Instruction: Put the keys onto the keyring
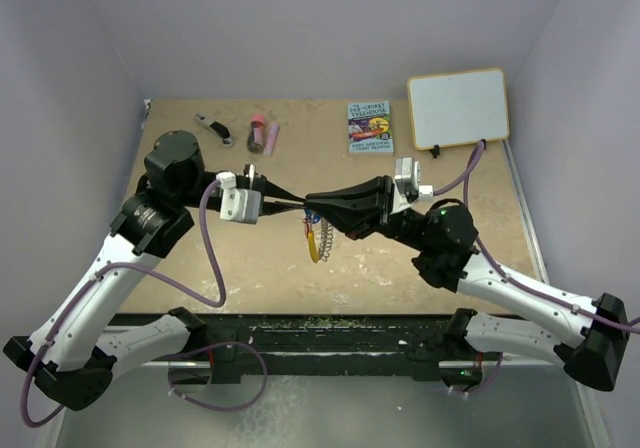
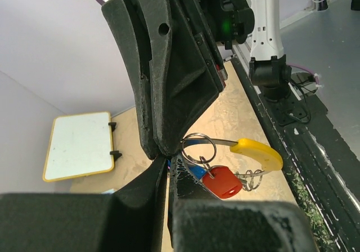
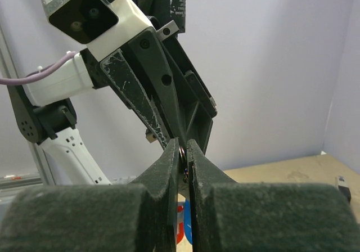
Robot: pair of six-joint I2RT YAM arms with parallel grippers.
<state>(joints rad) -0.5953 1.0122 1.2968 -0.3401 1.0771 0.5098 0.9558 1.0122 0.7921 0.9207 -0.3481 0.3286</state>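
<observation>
Both grippers meet tip to tip in the air over the middle of the table. The keyring [image 1: 318, 238] hangs just below them; in the left wrist view its yellow part [image 2: 259, 153] and silvery coil show. The red key [image 2: 222, 181] and the blue key [image 2: 197, 172] dangle from a small split ring [image 2: 198, 148] on it. My left gripper [image 2: 167, 165] is shut, seemingly on the keyring's thin metal end; the exact grip is hidden. My right gripper [image 3: 183, 148] is shut on the small metal ring. Red and blue show between its fingers.
At the back of the table lie a black-and-silver clip tool [image 1: 213, 128], a dark red tube [image 1: 258, 133], a small book [image 1: 369, 127] and a white board with a yellow rim [image 1: 458, 107]. A black rail [image 1: 320, 328] runs along the near edge.
</observation>
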